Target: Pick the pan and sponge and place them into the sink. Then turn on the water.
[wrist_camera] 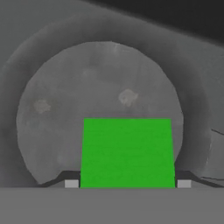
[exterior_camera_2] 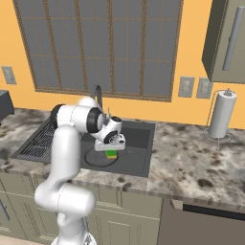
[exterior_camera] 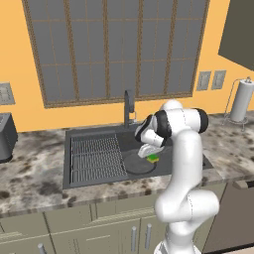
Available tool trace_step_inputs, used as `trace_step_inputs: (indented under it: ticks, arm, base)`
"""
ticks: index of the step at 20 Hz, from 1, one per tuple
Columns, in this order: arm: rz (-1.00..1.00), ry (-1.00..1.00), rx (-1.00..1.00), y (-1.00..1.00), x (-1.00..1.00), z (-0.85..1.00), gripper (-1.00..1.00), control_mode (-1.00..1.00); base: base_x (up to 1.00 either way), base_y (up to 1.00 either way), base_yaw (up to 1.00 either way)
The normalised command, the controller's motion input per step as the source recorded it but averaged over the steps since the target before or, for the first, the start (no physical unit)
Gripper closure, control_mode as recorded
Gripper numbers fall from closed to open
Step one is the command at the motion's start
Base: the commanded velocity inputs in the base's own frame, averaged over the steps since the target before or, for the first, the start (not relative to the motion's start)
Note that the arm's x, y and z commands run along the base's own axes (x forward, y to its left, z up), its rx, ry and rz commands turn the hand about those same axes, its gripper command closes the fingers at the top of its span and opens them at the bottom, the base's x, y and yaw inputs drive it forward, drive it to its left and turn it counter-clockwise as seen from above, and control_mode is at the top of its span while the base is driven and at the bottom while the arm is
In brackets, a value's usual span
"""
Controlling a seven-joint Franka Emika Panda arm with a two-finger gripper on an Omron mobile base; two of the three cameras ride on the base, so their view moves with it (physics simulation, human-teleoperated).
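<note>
The dark grey pan [exterior_camera: 135, 165] [exterior_camera_2: 97, 161] lies flat in the right half of the sink [exterior_camera: 74, 135] [exterior_camera_2: 139, 138]. In the hand view the pan [wrist_camera: 100, 87] spreads out below the hand. My gripper [exterior_camera: 152, 154] [exterior_camera_2: 111, 149] [wrist_camera: 127, 183] points down over the pan's near-right part. It is shut on the sponge [exterior_camera: 153, 158] [exterior_camera_2: 111, 154] [wrist_camera: 127, 151], whose green top spans the gap between both fingertips [wrist_camera: 71, 183]. I cannot tell whether the sponge touches the pan. The slim dark faucet [exterior_camera: 128, 106] [exterior_camera_2: 98, 94] stands behind the basin; water is out of view.
A ribbed rack [exterior_camera: 96, 158] [exterior_camera_2: 40, 141] covers the sink's left half. A paper towel roll on a stand [exterior_camera: 242, 101] [exterior_camera_2: 222, 115] sits on the counter to the right. A dark appliance [exterior_camera: 5, 136] stands at the far left. My arm leans over the basin's front edge.
</note>
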Motion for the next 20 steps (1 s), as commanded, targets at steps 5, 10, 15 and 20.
trace_step_inputs:
  ticks: [5,10,15,20]
  arm:
    - [0.11,-0.08,0.0,-0.04,0.1,-0.24,1.0,-1.0]
    - [0.1,-0.08,0.0,-0.03,0.11,-0.24,1.0,-1.0]
    - [0.1,-0.08,0.0,-0.02,0.12,-0.24,1.0,-1.0]
    - [0.1,-0.07,0.0,-0.01,0.15,-0.24,1.0,-1.0]
  base:
    - [0.0,0.0,0.0]
    - [0.0,0.0,0.0]
    - [0.0,0.0,0.0]
    - [0.0,0.0,0.0]
